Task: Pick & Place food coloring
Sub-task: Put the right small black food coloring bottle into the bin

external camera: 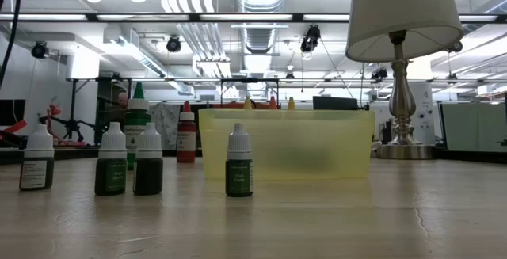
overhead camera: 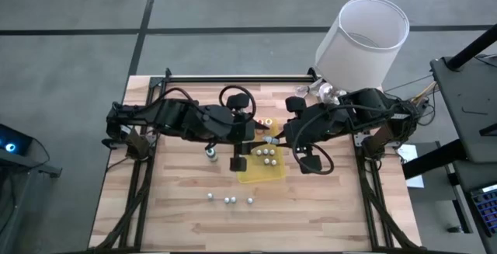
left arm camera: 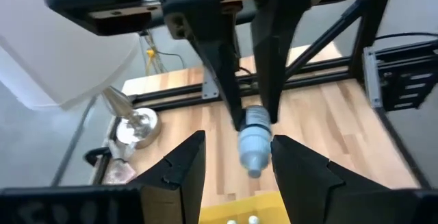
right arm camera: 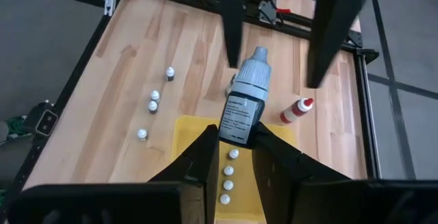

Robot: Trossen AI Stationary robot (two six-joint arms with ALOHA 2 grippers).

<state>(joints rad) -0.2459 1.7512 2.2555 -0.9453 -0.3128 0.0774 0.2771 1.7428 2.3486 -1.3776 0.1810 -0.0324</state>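
Observation:
A small food coloring bottle (right arm camera: 245, 101) with a dark label and a pale cap is in the air over the far end of the yellow tray (right arm camera: 191, 131). My right gripper (right arm camera: 236, 140) is shut on it. My left gripper (left arm camera: 238, 145) faces it from the table's left and is open. Its fingers (right arm camera: 233, 42) stand on either side of the cap without touching it. Several white-capped bottles (right arm camera: 229, 176) stand in the tray. Others (overhead camera: 229, 200) stand upright on the wood near the front, and one (overhead camera: 211, 154) stands left of the tray. My right gripper pinches the bottle between its two fingers (right arm camera: 205, 148) on the lower part of the labelled body (right arm camera: 236, 125). It reaches in from the table's right. The bottle is lifted clear, and its cap (left arm camera: 256, 125) points toward my left gripper.
A red bottle (right arm camera: 295, 111) stands on the wood just beyond the tray. A lamp with a white shade (overhead camera: 365, 36) stands at the far right corner. In the low view the bottles (external camera: 111, 160) stand in front of the tray (external camera: 285, 144). Bare wood lies at the near right.

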